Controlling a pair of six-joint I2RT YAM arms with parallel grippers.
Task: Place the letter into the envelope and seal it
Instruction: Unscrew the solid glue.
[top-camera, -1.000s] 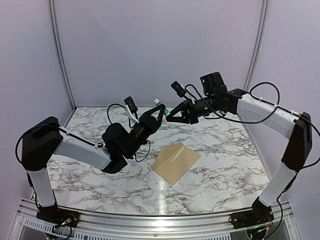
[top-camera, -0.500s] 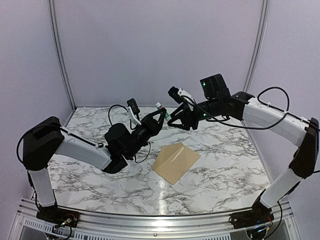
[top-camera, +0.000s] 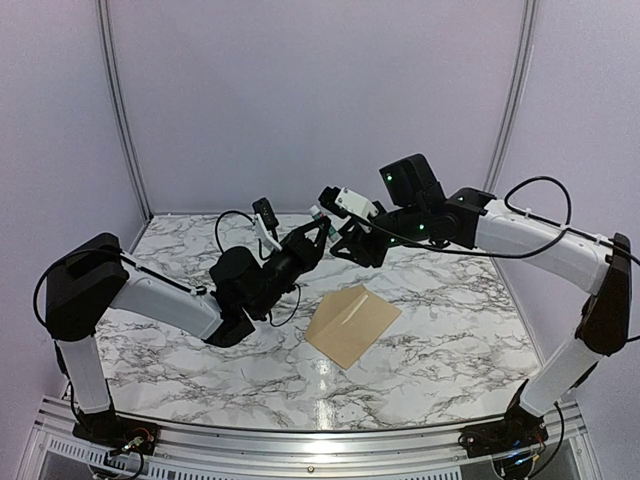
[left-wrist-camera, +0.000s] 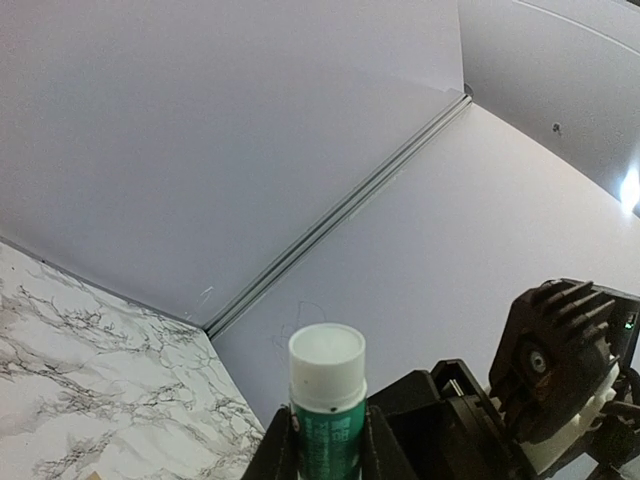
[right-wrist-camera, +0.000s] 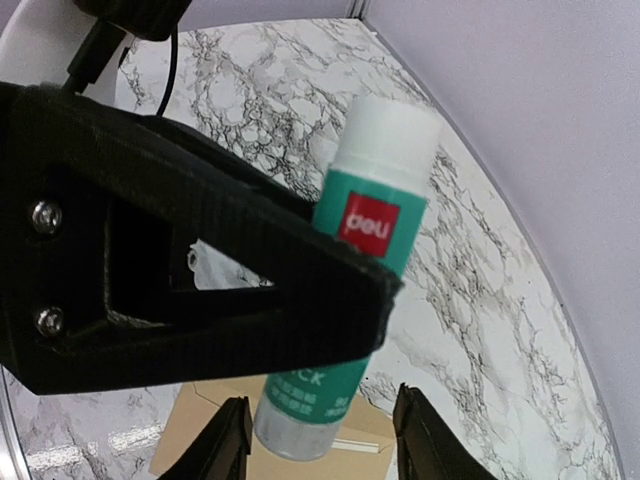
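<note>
Two robot arms meet in mid-air above a marble-patterned tabletop. The left gripper is closed on the green body of a glue stick and holds it roughly upright, with its white cap pointing up and back toward that arm. The right gripper is just beside the stick. Its jaws are partly open and hold nothing. In its own wrist view, its two fingertips frame the lower green end of the stick, with one of the left gripper's dark fingers crossing in front. Whether either fingertip touches the stick cannot be told.

The envelope, plain tan-brown, lies flat on the tabletop below and slightly to the right of the grippers. It sits at an angle, and neither arm touches it. A pale line crosses its upper part, but the view is too small to tell whether the flap is open or folded. The letter is not visible in any view, so it is probably already inside the envelope.

This looks like the sealing stage, with the glue stick being readied for use. Next, the right gripper probably needs to close on the lower end of the stick and twist it. The left gripper must hold the body firmly so the stick does not slip or twist.
</note>
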